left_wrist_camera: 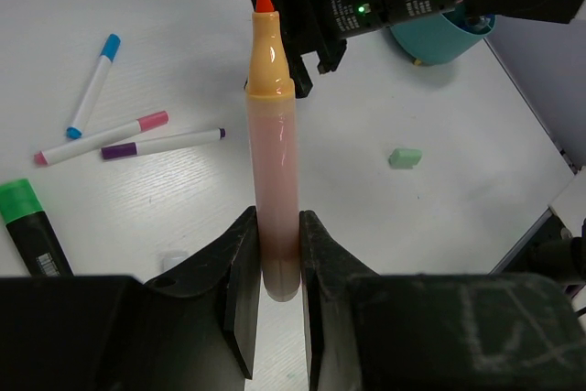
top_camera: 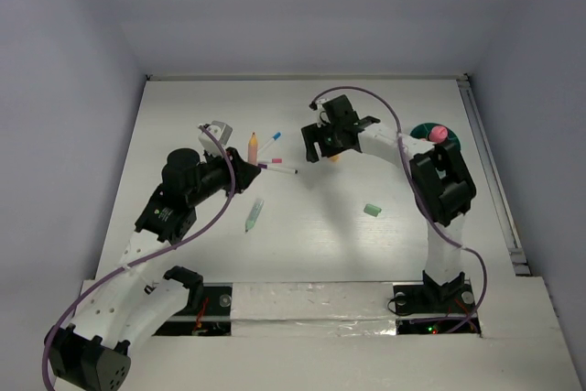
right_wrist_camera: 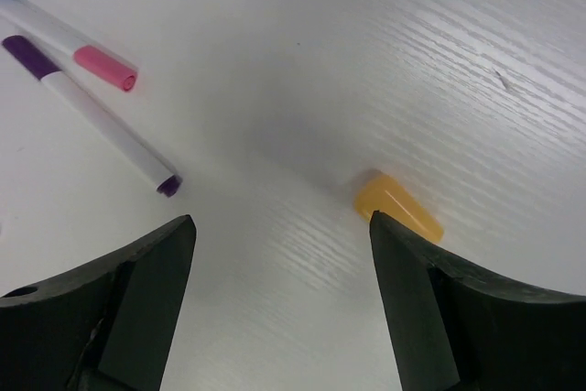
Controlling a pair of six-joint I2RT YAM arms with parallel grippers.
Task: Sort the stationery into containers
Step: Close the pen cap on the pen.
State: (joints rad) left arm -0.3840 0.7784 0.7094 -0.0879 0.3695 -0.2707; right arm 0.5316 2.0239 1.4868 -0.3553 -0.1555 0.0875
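The left gripper (left_wrist_camera: 275, 258) is clamped on the lower barrel of an uncapped orange marker (left_wrist_camera: 273, 162) with a pale pinkish body, an orange collar and a red tip. The marker points away over the white table (right_wrist_camera: 385, 43). Beyond it, the right arm bends leftward. The right gripper (right_wrist_camera: 279, 254) has its jaws wide apart just above a small orange cap (right_wrist_camera: 398, 208) that lies flat. The teal holder (top_camera: 424, 130) stands at the far right.
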